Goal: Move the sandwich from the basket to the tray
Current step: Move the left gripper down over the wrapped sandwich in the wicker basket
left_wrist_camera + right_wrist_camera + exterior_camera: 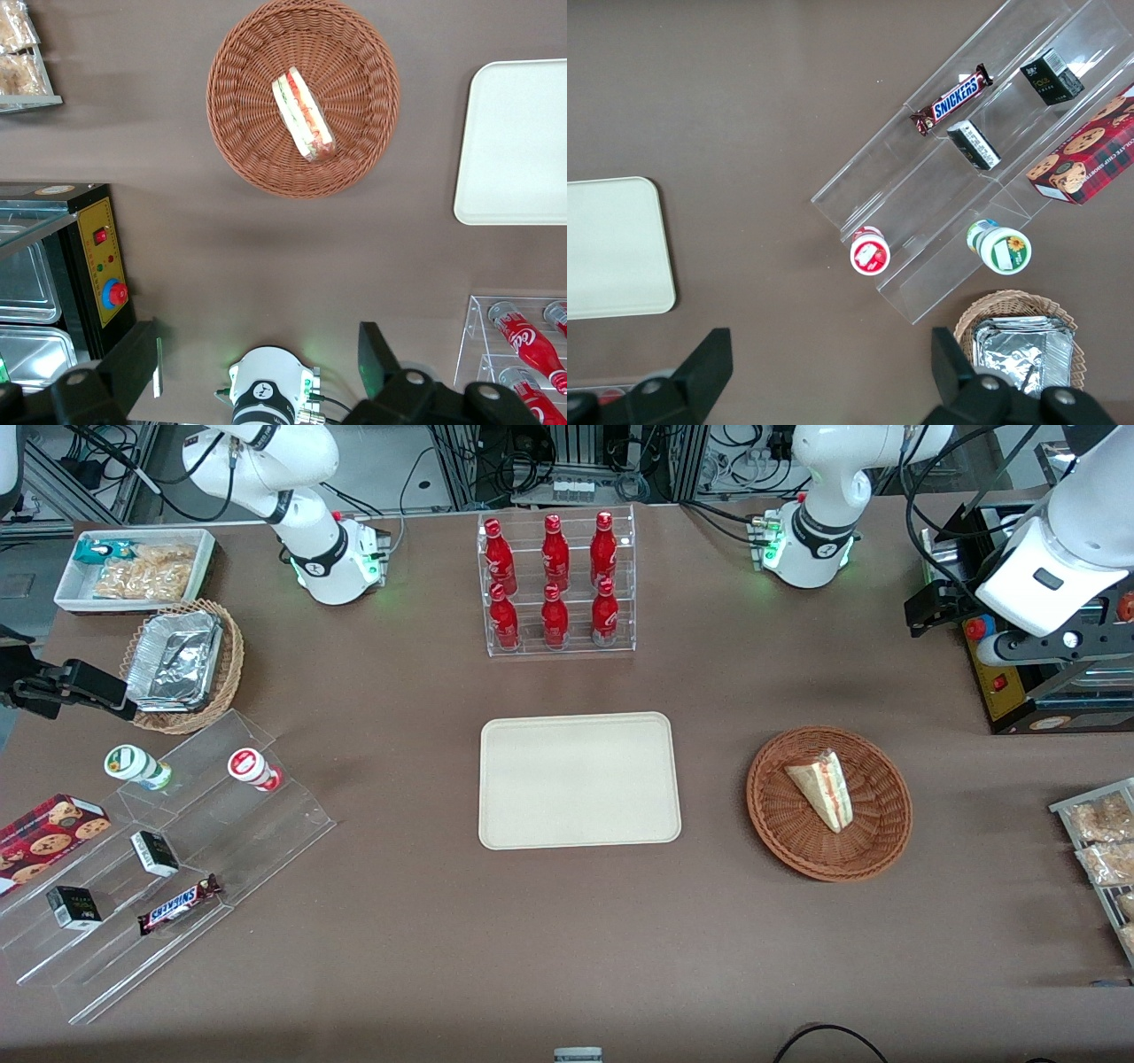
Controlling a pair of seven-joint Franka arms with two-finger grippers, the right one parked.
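A brown table fills the front view, with cable-strewn racks along the top edge. At centre lies the bare tray; right of it the basket holds the sandwich. 6 red bottles stand in a clear rack. The left arm's gripper hangs high at the right edge, fingers spread apart, holding nothing.
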